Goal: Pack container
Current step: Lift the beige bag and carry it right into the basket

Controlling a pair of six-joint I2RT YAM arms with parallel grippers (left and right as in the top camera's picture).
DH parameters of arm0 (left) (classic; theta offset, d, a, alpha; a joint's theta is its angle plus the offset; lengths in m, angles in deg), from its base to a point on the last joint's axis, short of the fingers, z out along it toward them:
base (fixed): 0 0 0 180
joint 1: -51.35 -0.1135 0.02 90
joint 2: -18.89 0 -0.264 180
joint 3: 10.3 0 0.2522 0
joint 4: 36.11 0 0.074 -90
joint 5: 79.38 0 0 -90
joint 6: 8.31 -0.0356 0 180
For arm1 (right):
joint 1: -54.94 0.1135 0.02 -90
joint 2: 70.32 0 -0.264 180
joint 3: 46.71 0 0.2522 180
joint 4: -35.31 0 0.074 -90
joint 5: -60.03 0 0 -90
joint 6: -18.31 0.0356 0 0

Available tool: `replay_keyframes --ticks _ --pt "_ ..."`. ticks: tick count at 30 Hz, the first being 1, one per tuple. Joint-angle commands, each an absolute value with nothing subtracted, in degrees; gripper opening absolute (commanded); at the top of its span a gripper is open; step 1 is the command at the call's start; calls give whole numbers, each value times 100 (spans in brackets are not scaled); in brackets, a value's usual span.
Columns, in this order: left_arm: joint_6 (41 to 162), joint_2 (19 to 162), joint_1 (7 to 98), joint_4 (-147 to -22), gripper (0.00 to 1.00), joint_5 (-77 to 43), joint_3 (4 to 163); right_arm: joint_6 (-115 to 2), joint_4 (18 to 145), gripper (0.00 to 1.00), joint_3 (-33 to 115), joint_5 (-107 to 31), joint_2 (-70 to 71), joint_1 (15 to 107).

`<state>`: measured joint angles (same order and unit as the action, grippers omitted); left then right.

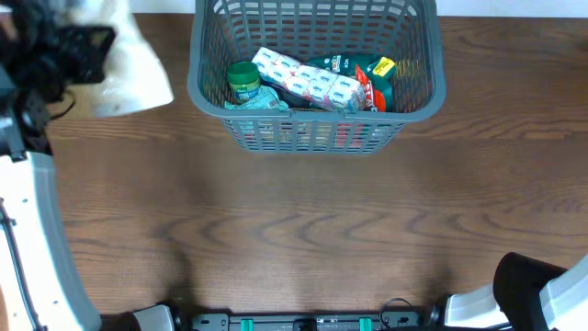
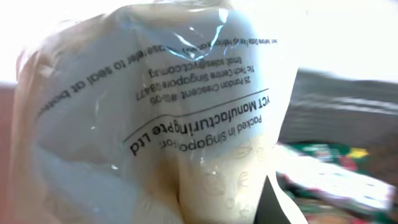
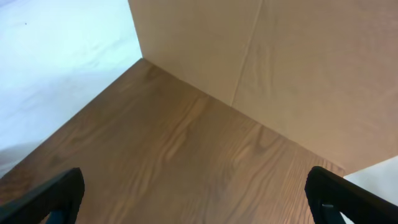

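Mostly my left wrist view is filled by a white plastic bag (image 2: 186, 112), its print upside down and blurred. The left gripper (image 1: 92, 46) is buried behind it at the far left, pinched tight on the bag. The basket (image 1: 312, 133) sits far and central on the table (image 1: 303, 230), its far edge cut off, holding a green-lidded jar (image 1: 243, 81), a white packet (image 1: 308, 78) and a green pouch (image 1: 363, 69). The right gripper (image 3: 199, 196) gapes wide over the wood near a cardboard wall (image 3: 280, 62), holding nothing.

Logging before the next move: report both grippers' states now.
Left gripper: shut on the plastic bag.
Right gripper: open, holding nothing.
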<state>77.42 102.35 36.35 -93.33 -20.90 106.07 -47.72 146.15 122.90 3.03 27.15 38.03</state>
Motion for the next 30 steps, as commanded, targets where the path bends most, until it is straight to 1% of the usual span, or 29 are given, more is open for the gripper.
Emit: replay_keyframes --ticks 1,5,11,22,30 --pt "7794 10108 4144 -9241 6 -2626 11180 -4687 14628 99 12284 362 2724 3773" --pt "7908 10169 4717 -8966 6 -2624 11490 -4687 14628 99 12284 362 2724 3773" --pt "8013 10484 5285 -8548 6 -2626 11510 -4687 14628 99 12284 362 2724 3773" --pt "8011 11572 6411 -7786 6 -2624 11510 -4689 14628 99 12284 362 2724 3773" --pt "8009 12248 6894 -7812 6 -2580 11508 -4687 14628 99 12284 362 2724 3775"
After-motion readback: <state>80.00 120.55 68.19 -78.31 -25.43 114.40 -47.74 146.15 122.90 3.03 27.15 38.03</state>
